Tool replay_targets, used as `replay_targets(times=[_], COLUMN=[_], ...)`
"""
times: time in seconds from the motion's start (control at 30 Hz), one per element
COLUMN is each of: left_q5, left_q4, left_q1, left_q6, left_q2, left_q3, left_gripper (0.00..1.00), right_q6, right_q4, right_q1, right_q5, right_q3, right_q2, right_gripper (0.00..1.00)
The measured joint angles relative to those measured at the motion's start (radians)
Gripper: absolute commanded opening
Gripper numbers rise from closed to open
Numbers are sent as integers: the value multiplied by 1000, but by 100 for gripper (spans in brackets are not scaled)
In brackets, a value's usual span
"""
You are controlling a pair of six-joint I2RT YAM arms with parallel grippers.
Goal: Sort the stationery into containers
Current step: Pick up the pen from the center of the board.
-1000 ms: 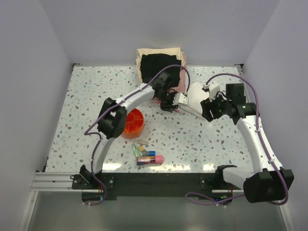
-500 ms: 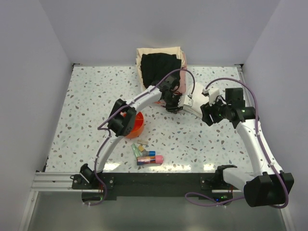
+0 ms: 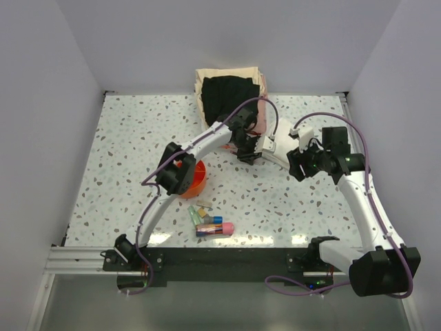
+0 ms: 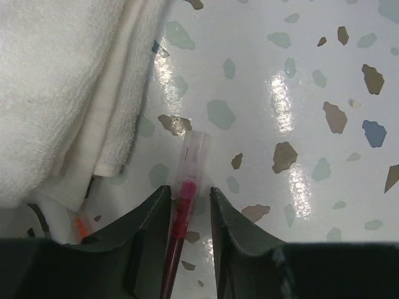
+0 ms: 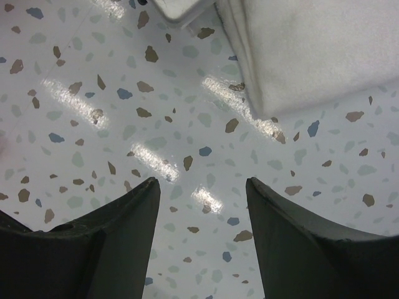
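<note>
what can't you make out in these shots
Pen: left wrist view, its lower end cut off by the bottom edge; whether the left pincer grips it is unclear.
Orange tray: top view, compartments hidden by the left arm.
Stationery pile: top view, too small to count.

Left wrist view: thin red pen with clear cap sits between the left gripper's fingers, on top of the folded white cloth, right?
No. Left wrist view shows the thin red pen between the left gripper's fingers on the speckled table, beside the folded white cloth.
</note>
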Motion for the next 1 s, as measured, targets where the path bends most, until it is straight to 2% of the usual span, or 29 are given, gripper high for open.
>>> replay_targets(times=[0.17, 0.37, 0.6, 0.83, 1.0], left_q5=[5, -12, -121, -170, -165], left_q4=[-18, 4, 51, 50, 43], left_q1=[-4, -11, -49, -67, -67], left_q6=[0, 0, 16, 26, 23], left_q2=[0, -14, -61, -69, -69], left_q3=[-1, -31, -101, -108, -108], left_gripper=[27, 24, 29, 23, 34], right_q6=[4, 6, 6, 6, 7], right_q4=[0, 0, -3, -11, -23], right_q1=[0, 0, 0, 0, 0], right_q5=[0, 1, 2, 2, 2], right_q3=[0, 0, 0, 0, 0], right_q2=[0, -1, -30, -47, -52], right_gripper=[61, 61, 61, 61, 61])
